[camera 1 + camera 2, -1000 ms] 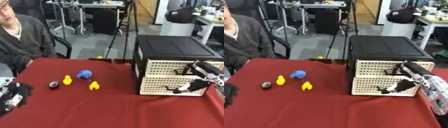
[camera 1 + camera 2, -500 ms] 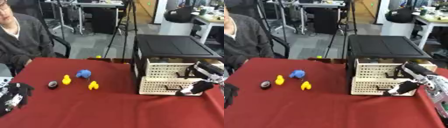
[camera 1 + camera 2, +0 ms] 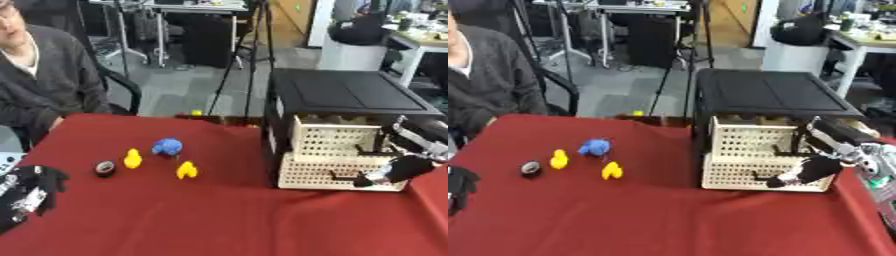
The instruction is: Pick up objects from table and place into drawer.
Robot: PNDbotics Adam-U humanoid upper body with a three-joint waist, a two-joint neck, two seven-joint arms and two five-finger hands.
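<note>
On the red table (image 3: 219, 220) lie a blue object (image 3: 166, 146), two small yellow ducks (image 3: 132, 158) (image 3: 186, 170) and a dark round thing (image 3: 105, 168), all left of centre. At the right stands a black cabinet (image 3: 350, 90) with two cream perforated drawers. Its upper drawer (image 3: 319, 175) is drawn out a little past the lower drawer (image 3: 332, 142). My right hand (image 3: 814, 170) has its fingers curled at the upper drawer's handle (image 3: 343, 176). My left hand (image 3: 31, 192) rests open at the lower left, far from the objects.
A seated person in a grey top is at the table's far left corner, not touching anything. A small yellow thing (image 3: 197, 113) shows beyond the table's far edge. Desks, a chair and a tripod stand behind.
My right hand has moved a little, and the lower drawer has stayed where it was. The left hand and the small objects have stayed put.
</note>
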